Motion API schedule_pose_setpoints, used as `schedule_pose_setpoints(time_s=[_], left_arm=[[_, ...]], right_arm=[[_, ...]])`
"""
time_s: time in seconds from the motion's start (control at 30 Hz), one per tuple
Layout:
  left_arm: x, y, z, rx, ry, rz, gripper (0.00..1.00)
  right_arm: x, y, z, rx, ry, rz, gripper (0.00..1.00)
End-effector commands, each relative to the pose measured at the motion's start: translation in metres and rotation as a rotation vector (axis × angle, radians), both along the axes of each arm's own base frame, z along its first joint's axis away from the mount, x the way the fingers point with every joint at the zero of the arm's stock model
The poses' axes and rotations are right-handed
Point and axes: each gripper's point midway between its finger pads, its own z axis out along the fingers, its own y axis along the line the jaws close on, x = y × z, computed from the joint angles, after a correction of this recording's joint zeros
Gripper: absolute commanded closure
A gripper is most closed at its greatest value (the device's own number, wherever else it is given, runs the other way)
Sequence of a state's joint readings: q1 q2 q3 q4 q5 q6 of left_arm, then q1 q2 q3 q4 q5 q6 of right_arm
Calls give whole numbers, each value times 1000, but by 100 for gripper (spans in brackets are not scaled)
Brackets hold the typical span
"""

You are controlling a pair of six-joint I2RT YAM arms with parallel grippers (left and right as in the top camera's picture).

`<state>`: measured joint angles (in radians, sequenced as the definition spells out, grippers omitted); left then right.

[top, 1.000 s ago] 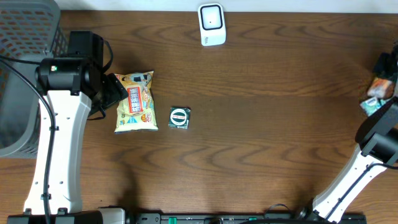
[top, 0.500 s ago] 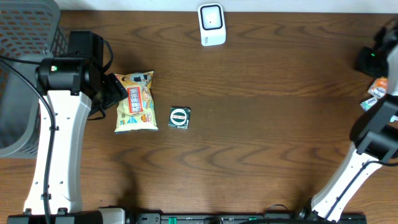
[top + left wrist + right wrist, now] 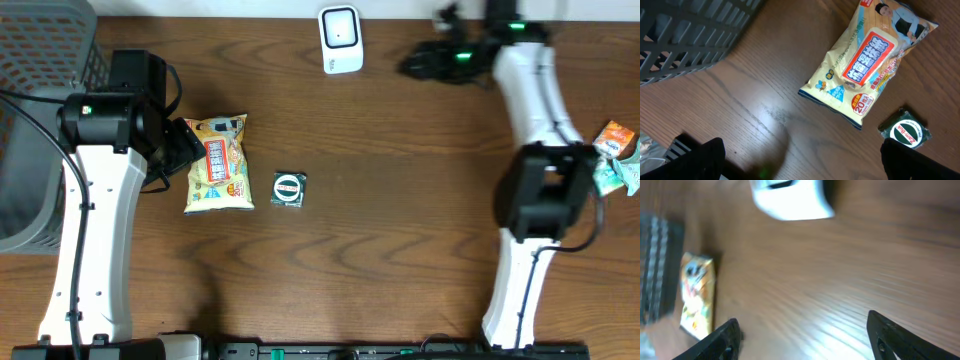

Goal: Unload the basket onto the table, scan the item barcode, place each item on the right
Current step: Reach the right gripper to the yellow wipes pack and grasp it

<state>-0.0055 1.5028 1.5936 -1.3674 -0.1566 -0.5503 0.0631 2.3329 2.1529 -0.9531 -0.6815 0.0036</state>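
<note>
Barcode job, pick-up stage not yet begun: nothing was held, and the snack packet (image 3: 217, 163), prob. the item to be scanned, lay flat on the bench (image 3: 400, 230), printed front up, just ahead of the left fingers (image 3: 695, 160) and off to one side of their gap, not between them. Those fingers stood wide apart w/ only bare wood in the gap. A small green square pack (image 3: 904, 131) sat near the packet's lower corner, just ahead of one finger; the grey basket (image 3: 690, 35) rose beyond the other finger. The left arm (image 3: 95, 220) stood bent over the bench's left end, wrist angled down at the packet. The right arm (image 3: 535, 80) stretched long across the back of the bench, the right fingers (image 3: 900, 335) also apart & empty, pointing toward the white scanner (image 3: 340, 39), which stood a little ahead of them; that wrist view was blurred. Judged next: the right fingers need to reach over to the packet, close on an edge, lift it, then turn whichever face carries the barcode (not visible here) toward the scanner.
</note>
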Motion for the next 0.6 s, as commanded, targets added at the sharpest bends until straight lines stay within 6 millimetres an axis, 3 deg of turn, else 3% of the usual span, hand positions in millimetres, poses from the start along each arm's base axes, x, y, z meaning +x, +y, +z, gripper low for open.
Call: schedule_pose_setpoints(time_s=[0.0,0.1,0.17,0.27,0.37,0.57], left_arm=[[-1,3,0,8,3,10,2],[-1,3,0,8,3,10,2],[-1,3,0,8,3,10,2],[-1,3,0,8,3,10,2],[-1,3,0,8,3,10,2],[-1,3,0,8,3,10,2]], right_arm=[[-17,67,24,-19,-81,117,20],[-26,118,20,-79,-104,124,10],[-36,163,19,-85,-119,122,2],[-50,211,17,-55,-157,183,1],[-62,245,6,-50,-160,195,1],[-83,287,-27,-71,-135,201,1]])
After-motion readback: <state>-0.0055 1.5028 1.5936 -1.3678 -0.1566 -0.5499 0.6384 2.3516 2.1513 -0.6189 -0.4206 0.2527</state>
